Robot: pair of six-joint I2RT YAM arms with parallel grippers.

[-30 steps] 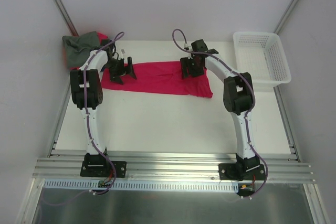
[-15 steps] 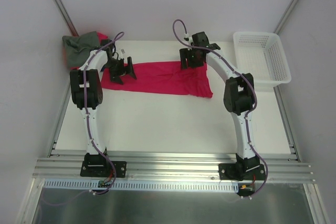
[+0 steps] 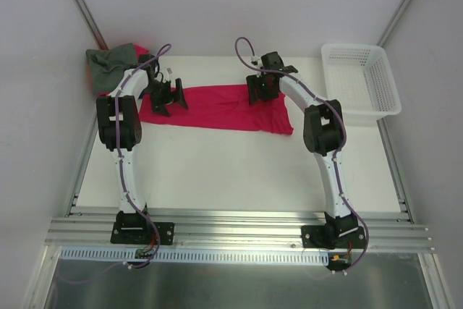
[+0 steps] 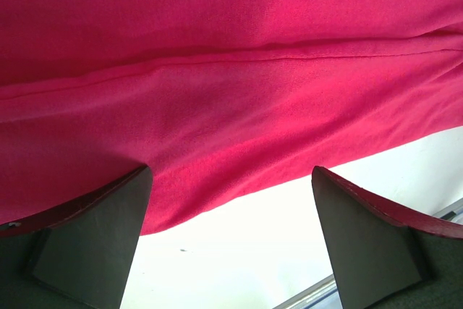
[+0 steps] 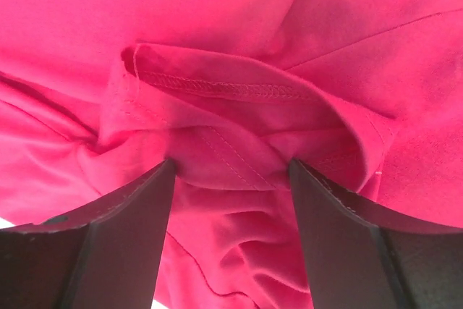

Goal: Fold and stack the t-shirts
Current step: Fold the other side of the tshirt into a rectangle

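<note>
The left arm [image 3: 119, 117] rises from its base, bends at the elbow and reaches to the far left of the desk [image 3: 231, 171]. The left claw [image 3: 170, 103] hangs low over the left end of the red shirt [image 3: 217, 106]. Its fingers [image 4: 94, 244] stand wide apart with nothing between them. In the left wrist view only the shirt's edge and bare desk show in the gap.

The right arm [image 3: 322, 128] bends the same way and leans inward. The right claw [image 3: 259, 93] sits at the shirt's far edge, right of its middle. Its fingers [image 5: 123, 236] are partly spread and hold nothing. A bunched fold with a stitched hem lies just past the tips in the right wrist view. Whether the tips touch that fold I cannot tell.

A white basket [image 3: 354, 46] stands at the far right of the desk, apart from the shirt and the right arm. A grey-green shirt [image 3: 108, 63] lies crumpled at the far left corner, just behind the left arm. Nothing lies between either claw and the red shirt.

The red shirt lies flat on the far half of the desk as a long strip. Its long axis runs left to right, from one claw to the other. The left end is narrow and smooth. The right end is wider and rumpled, and its corner reaches toward the near side.
</note>
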